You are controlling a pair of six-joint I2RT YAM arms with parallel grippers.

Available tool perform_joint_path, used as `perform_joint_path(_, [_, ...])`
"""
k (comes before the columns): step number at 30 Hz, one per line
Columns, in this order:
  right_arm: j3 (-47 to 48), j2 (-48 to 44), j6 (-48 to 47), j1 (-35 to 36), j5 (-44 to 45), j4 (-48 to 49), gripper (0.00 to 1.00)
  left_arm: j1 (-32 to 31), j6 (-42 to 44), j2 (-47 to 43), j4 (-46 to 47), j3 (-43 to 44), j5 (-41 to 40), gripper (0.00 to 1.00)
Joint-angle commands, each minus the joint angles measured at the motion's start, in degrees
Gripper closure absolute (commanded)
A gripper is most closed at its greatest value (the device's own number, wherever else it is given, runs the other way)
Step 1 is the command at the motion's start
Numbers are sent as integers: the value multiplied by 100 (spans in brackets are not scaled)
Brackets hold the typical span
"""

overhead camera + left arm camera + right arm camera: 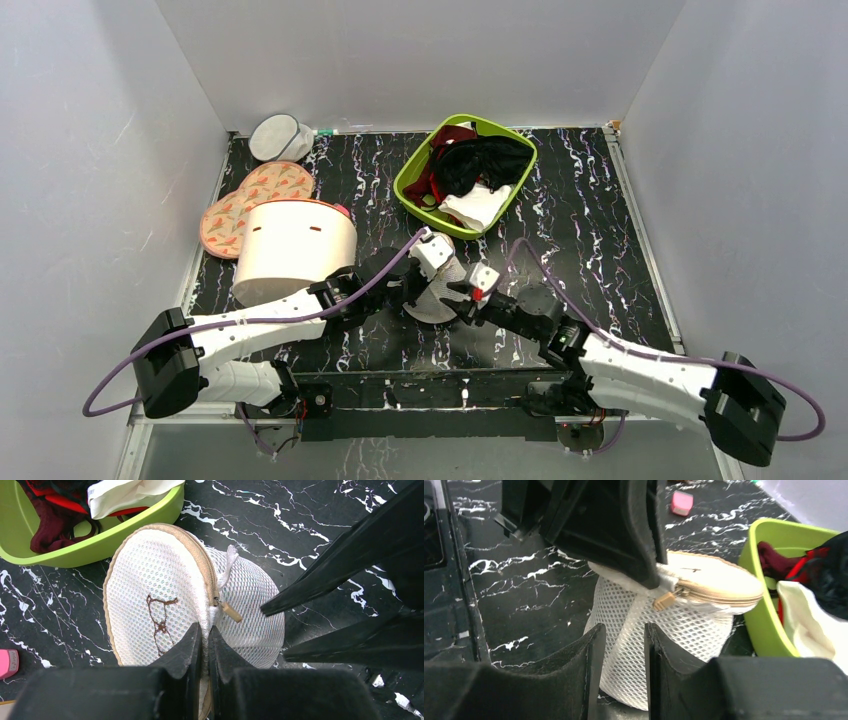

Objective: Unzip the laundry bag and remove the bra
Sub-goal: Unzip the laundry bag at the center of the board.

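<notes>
The laundry bag [436, 298] [160, 580] [684, 627] is a small off-white mesh dome with a tan zip round its rim, standing mid-table just in front of the green basket. My left gripper [440, 283] [205, 632] is shut on a pinch of the bag's mesh beside the zip. The tan zip pull [231, 611] [664, 601] hangs free just past that pinch. My right gripper [468, 296] [622, 630] stands open at the bag's side, with mesh behind the gap between its fingers [300, 592]. The bra is hidden.
A green basket [405, 182] [125, 530] [756, 615] behind the bag holds a black garment, a dark red cloth and a white cloth. At left stand a large cream cylinder [295, 250], patterned pads [250, 205] and a greyer mesh pouch [275, 137]. A small pink object [681, 503] lies nearby.
</notes>
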Motion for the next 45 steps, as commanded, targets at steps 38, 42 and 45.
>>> perform_joint_path(38, [28, 1275, 441, 36, 1087, 2148, 68, 11, -42, -104, -94, 271, 160, 100])
perform_joint_path(42, [129, 1317, 413, 34, 1160, 2017, 75, 12, -42, -78, -108, 279, 132, 100])
perform_joint_path(45, [117, 1270, 386, 36, 1269, 1922, 78, 13, -46, -81, -121, 286, 139, 100])
